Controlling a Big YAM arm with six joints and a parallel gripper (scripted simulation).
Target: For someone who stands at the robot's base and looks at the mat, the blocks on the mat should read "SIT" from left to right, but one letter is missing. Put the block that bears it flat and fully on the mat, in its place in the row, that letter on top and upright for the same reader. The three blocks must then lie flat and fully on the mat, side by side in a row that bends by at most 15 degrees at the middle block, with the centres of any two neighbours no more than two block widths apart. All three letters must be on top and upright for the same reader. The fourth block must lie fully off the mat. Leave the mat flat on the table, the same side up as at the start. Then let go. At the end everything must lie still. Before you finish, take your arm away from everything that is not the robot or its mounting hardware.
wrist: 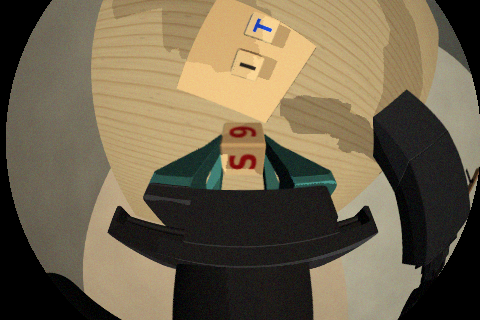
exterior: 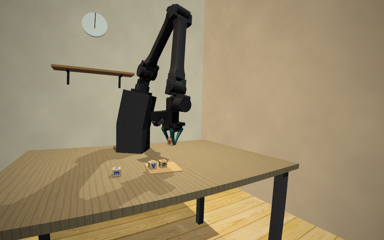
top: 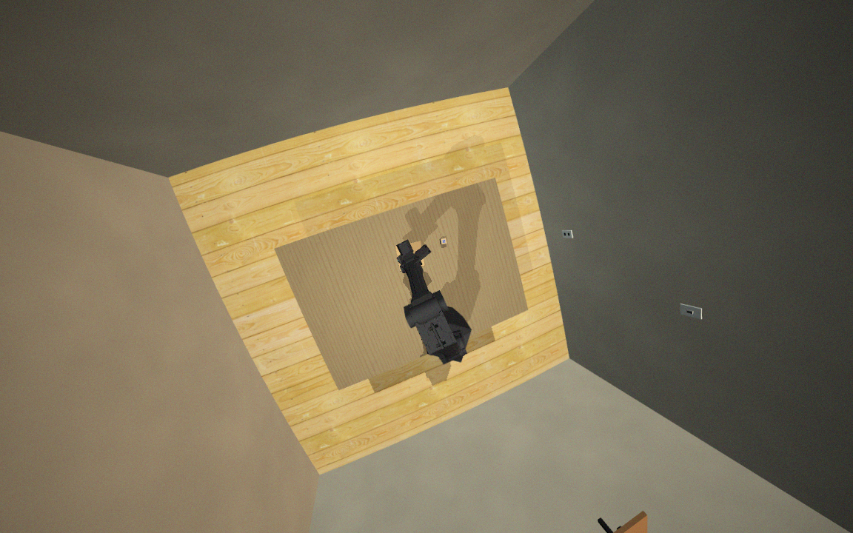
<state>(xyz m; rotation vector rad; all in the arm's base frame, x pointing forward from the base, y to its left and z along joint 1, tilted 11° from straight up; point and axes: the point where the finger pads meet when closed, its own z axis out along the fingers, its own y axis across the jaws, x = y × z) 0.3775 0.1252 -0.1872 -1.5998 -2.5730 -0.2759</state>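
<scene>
The teal fingers squeeze the small wooden block with a red S (wrist: 242,159) up in the air above the brown wooden surface (exterior: 232,167), near the tan flat mat (wrist: 214,60) holding two other letter blocks.

Beige walls, wall clock (exterior: 94,24), shelf (exterior: 92,70), plank floor (exterior: 247,220).

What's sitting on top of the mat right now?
Two blocks stand side by side on the mat: the T block and the I block. The S block hangs in the closed jaws, off the mat. What lies under the blocks is the mat.
</scene>
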